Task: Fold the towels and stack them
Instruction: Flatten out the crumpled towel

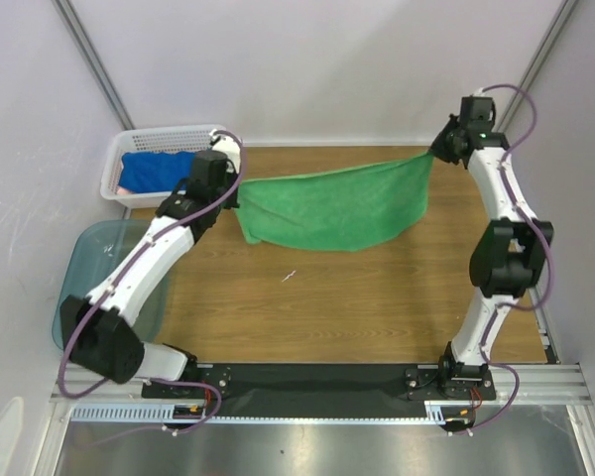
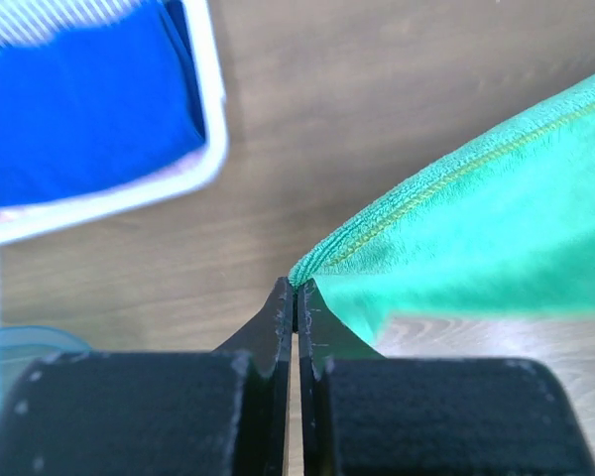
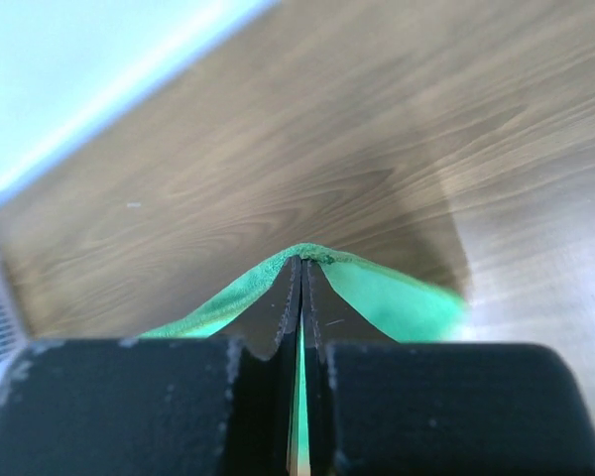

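Clearly, both arms share one load: the bright green terry-cloth towel (image 1: 337,208) hangs stretched between them over the far half of the brown wooden table (image 1: 357,307), its upper edge taut and its lower part sagging toward the wood, perhaps touching it. The left gripper (image 2: 296,294) is pinched tight on one top corner, right at the stitched hem, and the right gripper (image 3: 303,264) is clamped likewise on the opposite corner. Holding the corners wide apart spreads the cloth flat, which I judge is the setup for laying it down and folding it. A royal blue towel (image 1: 157,171) waits in the white perforated plastic basket (image 1: 114,174) at far left, near the translucent teal plastic tub (image 1: 79,268), so most of the task looks undone.
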